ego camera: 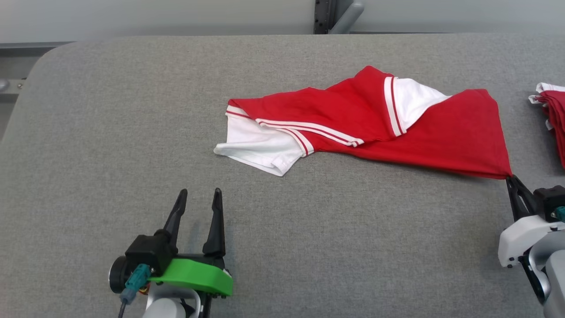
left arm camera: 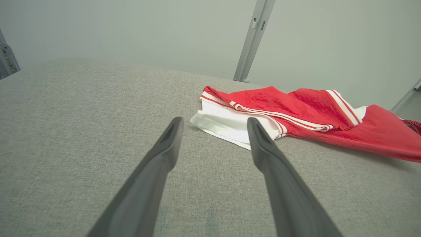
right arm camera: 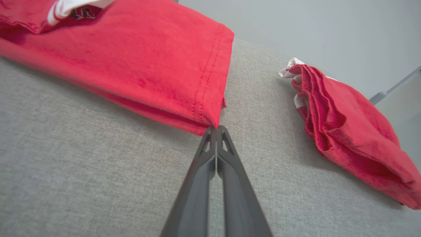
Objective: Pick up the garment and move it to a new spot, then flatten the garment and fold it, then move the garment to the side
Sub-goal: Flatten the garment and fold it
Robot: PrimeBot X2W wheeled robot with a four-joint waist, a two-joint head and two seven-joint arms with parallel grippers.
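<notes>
No text is legible; a dark print (right arm camera: pixel 81 12) inside the garment (right arm camera: pixel 148 65) is blurred.

Garment (ego camera: pixel 397 128) on table (ego camera: pixel 132 132); right claw (ego camera: pixel 511 179) at its near-right corner, seemingly gripping; second garment (ego camera: pixel 557 110) further right

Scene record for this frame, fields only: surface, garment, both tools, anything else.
surface: grey fabric-covered table
garment: red and white cloth shirt, crumpled, partly folded over itself, lying mid-table
left tool: open, holding nothing, short of the shirt's white sleeve
right tool: shut on the shirt's red hem corner
other: second red cloth bundle beside the shirt, not touching it
</notes>
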